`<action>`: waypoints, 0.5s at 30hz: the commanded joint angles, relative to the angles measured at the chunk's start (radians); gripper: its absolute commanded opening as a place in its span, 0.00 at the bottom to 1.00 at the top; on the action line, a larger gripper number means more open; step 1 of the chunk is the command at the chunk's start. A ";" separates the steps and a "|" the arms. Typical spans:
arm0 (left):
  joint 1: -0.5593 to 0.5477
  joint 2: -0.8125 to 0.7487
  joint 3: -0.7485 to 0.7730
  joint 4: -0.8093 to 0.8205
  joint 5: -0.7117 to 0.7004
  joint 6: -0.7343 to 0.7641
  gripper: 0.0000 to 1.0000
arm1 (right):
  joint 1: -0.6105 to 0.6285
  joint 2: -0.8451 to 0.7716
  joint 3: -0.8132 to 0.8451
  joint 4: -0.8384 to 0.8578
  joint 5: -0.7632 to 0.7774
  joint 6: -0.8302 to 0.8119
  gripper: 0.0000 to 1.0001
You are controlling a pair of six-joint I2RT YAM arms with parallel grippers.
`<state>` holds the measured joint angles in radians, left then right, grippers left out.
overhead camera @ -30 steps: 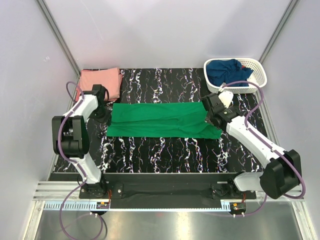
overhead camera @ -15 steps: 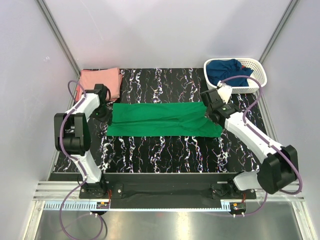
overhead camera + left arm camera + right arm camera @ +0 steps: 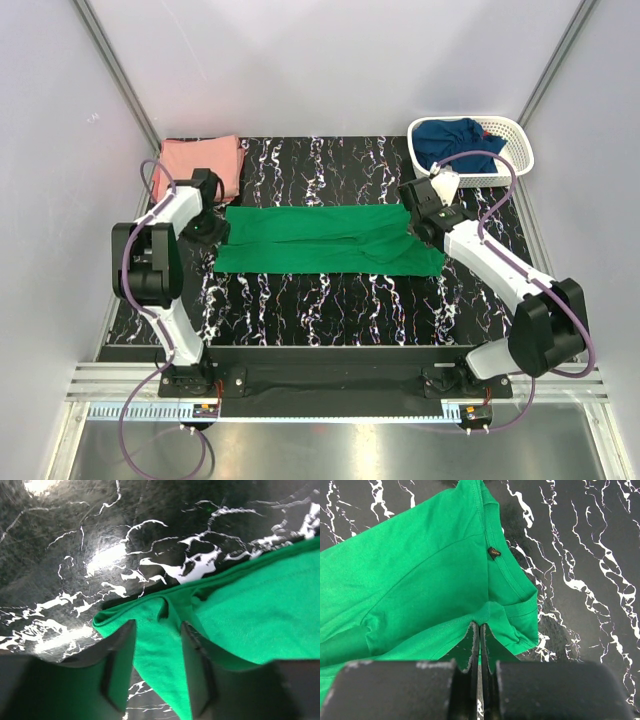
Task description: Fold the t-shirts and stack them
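Note:
The bright green t-shirt (image 3: 330,238) lies as a long folded strip across the middle of the black marbled table (image 3: 330,300). My left gripper (image 3: 215,228) is at its left end. In the left wrist view this gripper (image 3: 158,630) is open, and a fold of the green t-shirt (image 3: 250,615) lies loose between the fingers. My right gripper (image 3: 418,224) is at the strip's right end. In the right wrist view it (image 3: 480,627) is shut on a pinch of the green t-shirt (image 3: 420,575) near the collar. The salmon pink t-shirt (image 3: 203,162) lies folded at the back left. The navy t-shirt (image 3: 450,142) is bunched in the basket.
A white lattice basket (image 3: 520,150) stands at the back right corner of the table. White walls close the table in on three sides. A small dark label (image 3: 493,552) shows inside the green collar.
My left gripper's jaws have parted and let go of the green t-shirt's left end. My right gripper has shifted slightly toward the back, still holding the right end.

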<state>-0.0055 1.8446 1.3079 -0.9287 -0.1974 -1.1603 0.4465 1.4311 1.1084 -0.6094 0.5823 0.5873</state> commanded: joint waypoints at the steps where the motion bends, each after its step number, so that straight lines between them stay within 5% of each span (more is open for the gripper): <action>1: -0.008 -0.093 0.045 0.005 -0.075 0.056 0.49 | -0.009 -0.008 -0.012 0.039 0.004 -0.010 0.00; 10: -0.008 -0.260 -0.131 0.168 -0.087 0.181 0.63 | -0.009 0.006 -0.012 0.057 -0.024 -0.023 0.00; 15: -0.014 -0.254 -0.222 0.407 0.186 0.292 0.58 | -0.009 0.034 0.018 0.050 -0.036 -0.032 0.00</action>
<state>-0.0128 1.5845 1.1278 -0.7010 -0.1738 -0.9569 0.4450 1.4498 1.0920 -0.5873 0.5549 0.5747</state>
